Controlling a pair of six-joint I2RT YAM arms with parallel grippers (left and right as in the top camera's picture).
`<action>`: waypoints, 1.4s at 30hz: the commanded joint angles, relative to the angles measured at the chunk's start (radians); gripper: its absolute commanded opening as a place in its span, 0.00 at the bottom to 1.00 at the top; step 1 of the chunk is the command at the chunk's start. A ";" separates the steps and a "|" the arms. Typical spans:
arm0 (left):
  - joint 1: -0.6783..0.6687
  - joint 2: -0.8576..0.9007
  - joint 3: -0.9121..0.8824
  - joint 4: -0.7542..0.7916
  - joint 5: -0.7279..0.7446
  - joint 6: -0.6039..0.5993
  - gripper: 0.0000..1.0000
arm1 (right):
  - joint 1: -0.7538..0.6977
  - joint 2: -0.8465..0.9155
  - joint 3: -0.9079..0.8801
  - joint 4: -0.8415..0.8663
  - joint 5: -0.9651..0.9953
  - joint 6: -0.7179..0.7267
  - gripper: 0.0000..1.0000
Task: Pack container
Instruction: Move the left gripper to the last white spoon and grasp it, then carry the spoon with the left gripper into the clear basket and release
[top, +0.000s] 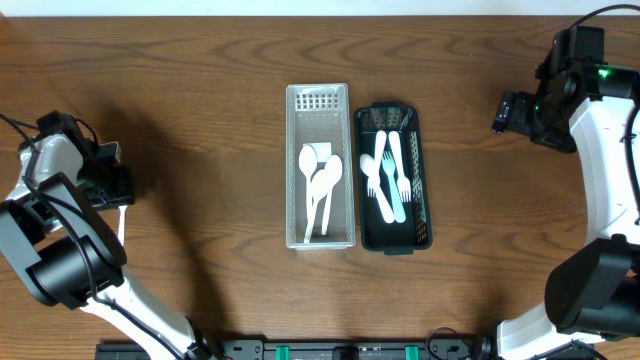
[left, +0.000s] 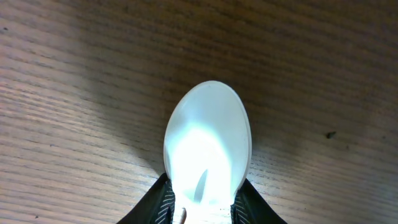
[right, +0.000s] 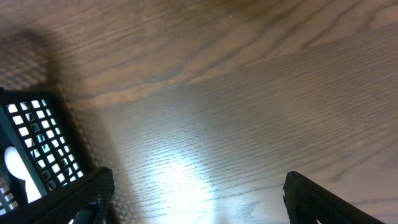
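White plastic spoon (left: 208, 143) is clenched in your left hand (left: 205, 202), bowl jutting past the fingertips above the tabletop (left: 74, 74). The white tray (top: 292, 160) of spoons lies near the middle of the table, long axis running away from you. Your right hand (right: 199, 193) hangs splayed and empty near the black tray (top: 425, 190).
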 joint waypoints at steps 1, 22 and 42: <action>0.004 0.027 -0.029 -0.004 -0.007 -0.013 0.09 | -0.006 0.006 -0.004 -0.002 0.000 -0.015 0.91; -0.037 -0.104 0.020 -0.039 0.027 -0.063 0.06 | -0.006 0.006 -0.004 -0.001 0.000 -0.015 0.91; -0.665 -0.483 0.021 -0.104 0.127 -0.341 0.06 | -0.006 0.006 -0.004 0.008 0.000 -0.015 0.91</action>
